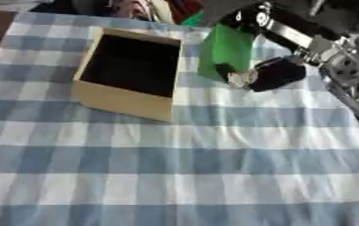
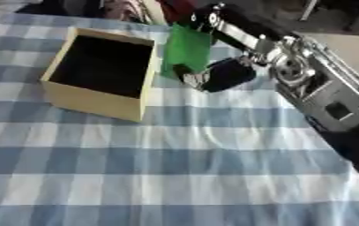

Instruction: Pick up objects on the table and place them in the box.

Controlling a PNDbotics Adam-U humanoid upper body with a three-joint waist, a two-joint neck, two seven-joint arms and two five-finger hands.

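Green is what we have in our right hand (image 1: 268, 74): a green block (image 1: 227, 52), held up off the checked cloth (image 1: 197, 167) with the fingers curled round its lower edge. It hangs just beside the right wall of the open box (image 1: 132, 73), not yet over the opening. We see only darkness inside the box, so nothing we can make out is stowed so far; carrying the block leftward and letting go is what remains. Our left hand shows in neither view. Near us the cloth lies bare, giving wide room, while the box rim is the one edge to clear.
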